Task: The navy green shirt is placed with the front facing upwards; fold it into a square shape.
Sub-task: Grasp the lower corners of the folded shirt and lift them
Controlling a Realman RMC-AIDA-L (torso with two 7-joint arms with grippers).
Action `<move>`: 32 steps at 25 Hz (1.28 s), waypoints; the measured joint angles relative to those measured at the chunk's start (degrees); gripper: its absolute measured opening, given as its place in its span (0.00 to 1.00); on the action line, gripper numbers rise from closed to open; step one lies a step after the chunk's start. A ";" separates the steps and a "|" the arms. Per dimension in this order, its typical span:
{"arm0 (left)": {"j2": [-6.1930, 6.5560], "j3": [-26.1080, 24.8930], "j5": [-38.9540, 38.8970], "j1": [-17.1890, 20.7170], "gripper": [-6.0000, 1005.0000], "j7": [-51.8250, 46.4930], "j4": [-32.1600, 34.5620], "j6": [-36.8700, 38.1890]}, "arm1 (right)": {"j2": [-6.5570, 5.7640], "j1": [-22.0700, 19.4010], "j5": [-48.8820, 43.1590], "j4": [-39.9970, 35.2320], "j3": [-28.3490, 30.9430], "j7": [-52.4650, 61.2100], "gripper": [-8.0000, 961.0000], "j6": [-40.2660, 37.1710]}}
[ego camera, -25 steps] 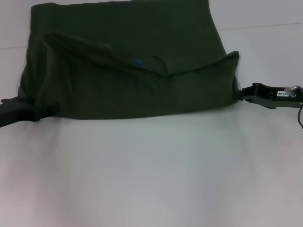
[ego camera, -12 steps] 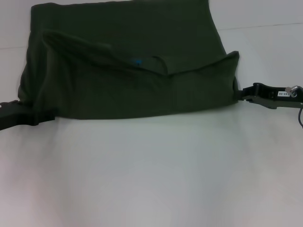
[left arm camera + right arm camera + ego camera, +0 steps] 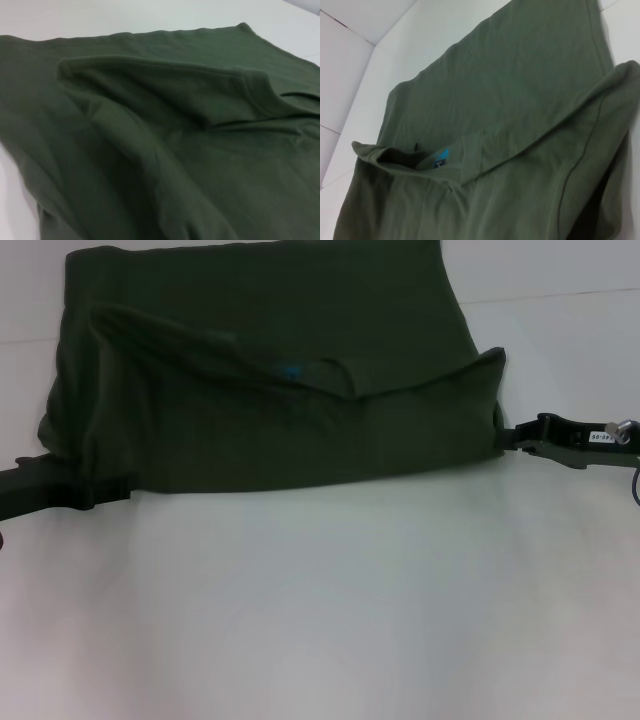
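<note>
Head view. The navy green shirt (image 3: 270, 380) is seen spread on the white worktop (image 3: 320, 610), folded over itself, plain dark-green reverse uppermost across the near portion. A small blue neck label (image 3: 290, 371) is exposed at a fold near the middle. The left end effector (image 3: 112, 491) is placed at the shirt's near-left corner, its tip touching or just under the cloth edge; how far it is parted cannot be told. The right end effector (image 3: 508, 439) is placed at the shirt's right edge, its tip against the bunched cloth there; whether cloth is pinched cannot be told.

Left wrist view. Only the shirt (image 3: 165, 150) is shown, filling the frame just ahead of the left end effector, with a raised folded ridge of fabric across it and a strip of worktop (image 3: 125, 15) beyond. No fingers are shown.

Right wrist view. The shirt (image 3: 520, 100) is shown ahead of the right end effector, a folded hem close by, the neck label (image 3: 440, 157) farther off at a fold. The worktop (image 3: 385, 20) lies beyond. No fingers are shown.
</note>
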 joint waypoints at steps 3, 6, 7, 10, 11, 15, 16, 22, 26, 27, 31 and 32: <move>0.07 -0.01 0.09 -0.01 0.86 0.00 0.11 0.43 | 0.00 -0.08 0.00 0.00 0.07 -0.02 0.01 0.02; 0.12 -0.16 0.22 -0.02 0.84 0.05 0.18 0.43 | 0.00 -0.16 0.00 0.00 0.18 -0.10 0.01 0.04; 0.12 -0.19 0.25 -0.01 0.83 0.06 0.18 0.33 | 0.00 -0.18 0.00 0.00 0.20 -0.13 0.01 0.04; 0.12 -0.02 0.27 0.05 0.81 0.09 0.18 -0.21 | 0.00 -0.25 0.00 0.00 0.20 -0.17 0.01 0.06; 0.11 0.01 0.27 0.05 0.81 0.09 0.18 -0.37 | 0.00 -0.27 0.00 0.00 0.20 -0.18 0.01 0.07; -0.03 -0.07 0.24 -0.03 0.78 -0.20 0.16 -1.74 | 0.00 -0.26 0.00 0.00 0.24 -0.16 0.01 0.07; -0.03 -0.20 0.12 -0.08 0.76 -0.35 0.16 -1.93 | 0.00 -0.24 0.00 0.00 0.34 -0.15 0.01 0.07; 0.23 -0.51 0.21 -0.62 0.64 -2.03 0.12 -2.28 | 0.00 -0.19 0.00 0.00 0.73 -0.15 0.01 -0.06; 0.35 -0.29 0.30 -0.80 0.55 -2.07 -0.04 -2.44 | 0.00 -0.08 0.00 0.00 0.75 -0.19 0.01 0.02; 0.35 -0.19 0.35 -0.84 0.51 -2.07 -0.04 -2.44 | 0.00 -0.06 0.00 0.00 0.75 -0.20 0.01 0.02; 0.37 -0.15 0.64 -0.94 0.32 -2.14 -0.09 -2.50 | 0.00 -0.03 0.00 0.00 0.75 -0.22 0.01 0.01; 0.37 -0.19 0.71 -0.96 0.25 -2.15 -0.11 -2.59 | 0.00 -0.02 0.00 0.00 0.74 -0.23 0.01 0.00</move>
